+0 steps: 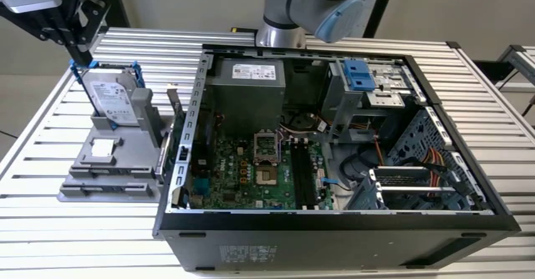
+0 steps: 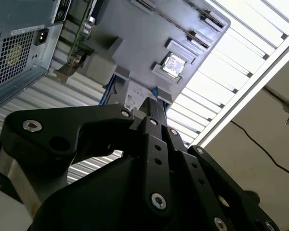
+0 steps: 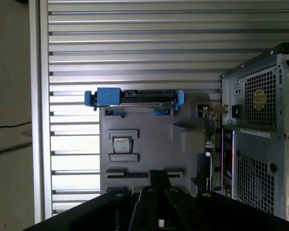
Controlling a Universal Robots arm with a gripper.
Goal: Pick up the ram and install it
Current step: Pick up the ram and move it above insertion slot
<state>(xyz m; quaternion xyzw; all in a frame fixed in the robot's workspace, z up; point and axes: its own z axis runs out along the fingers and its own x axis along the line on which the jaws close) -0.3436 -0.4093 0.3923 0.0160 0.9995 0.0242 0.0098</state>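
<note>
The ram (image 1: 175,111) appears as a thin dark board standing on edge in the long low holders at the front of the grey fixture (image 1: 109,172). In the first wrist view the same thin board (image 3: 209,132) is edge-on in those holders. My gripper (image 1: 84,56) hangs at the exterior view's far left, above the fixture's back end, fingers together and holding nothing. In both wrist views its black fingers (image 3: 157,179) (image 2: 152,108) point down at the fixture (image 2: 149,29).
A silver hard drive in a blue frame (image 1: 113,97) (image 3: 135,97) stands upright on the fixture just below the gripper. Long black slots (image 1: 302,175) lie on the motherboard inside the case. The slatted metal table (image 1: 50,229) surrounds everything; its edge (image 3: 36,120) is near.
</note>
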